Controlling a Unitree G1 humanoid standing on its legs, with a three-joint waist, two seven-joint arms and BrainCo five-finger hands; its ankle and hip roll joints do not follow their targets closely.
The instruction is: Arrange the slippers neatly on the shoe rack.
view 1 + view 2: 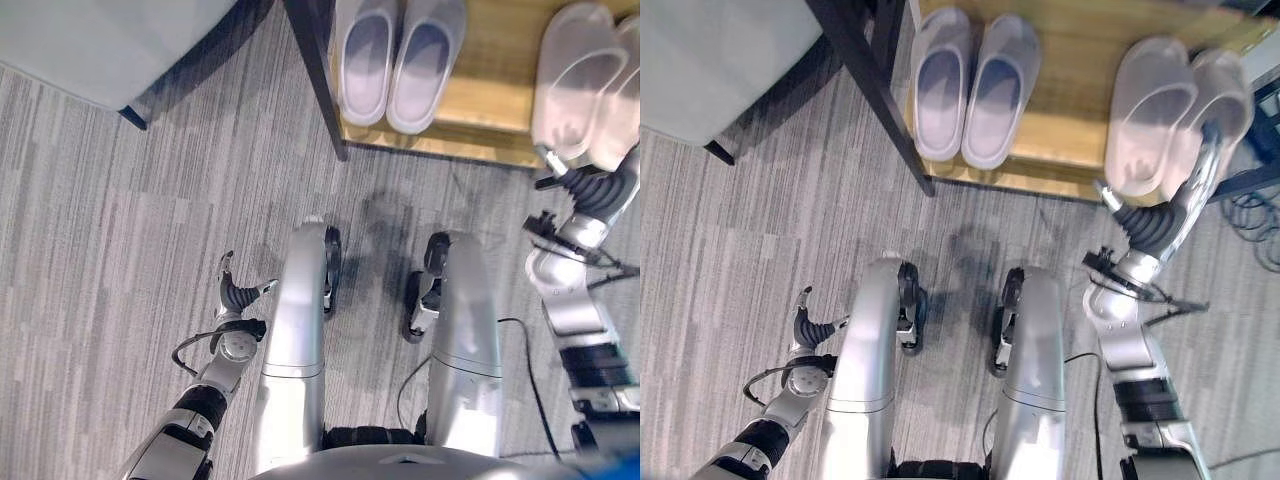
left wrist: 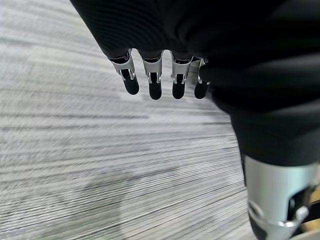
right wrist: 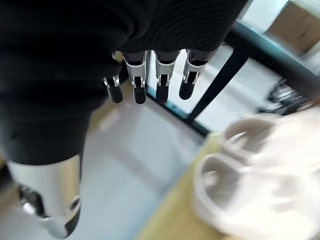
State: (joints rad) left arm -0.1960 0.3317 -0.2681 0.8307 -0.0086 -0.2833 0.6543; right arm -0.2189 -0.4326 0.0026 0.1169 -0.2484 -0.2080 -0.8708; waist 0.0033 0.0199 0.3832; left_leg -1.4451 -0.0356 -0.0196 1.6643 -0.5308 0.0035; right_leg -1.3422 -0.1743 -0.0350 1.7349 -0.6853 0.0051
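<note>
Wooden shelf of the shoe rack runs across the top of your head views, with its dark frame leg slanting down at its left end and grey carpet in front. On that shelf you have two pairs: the lilac slippers sit side by side and touching at the left, long axes running front to back, heel openings toward you and toes pointing away into the rack. The pale pair lies at the right end, also roughly front to back but leaning a little to the right; it is blurred, so you cannot say for certain whether it rests flat or overlaps. Your right hand is the nearer one: it reaches up along the front edge of the pale pair, which lies just ahead of it and slightly to the left. In its wrist view the fingers hang straight and loose, holding nothing, with the pale pair beyond them. Your left hand hangs low over the carpet, well apart from the rack, fingers relaxed and holding nothing.
</note>
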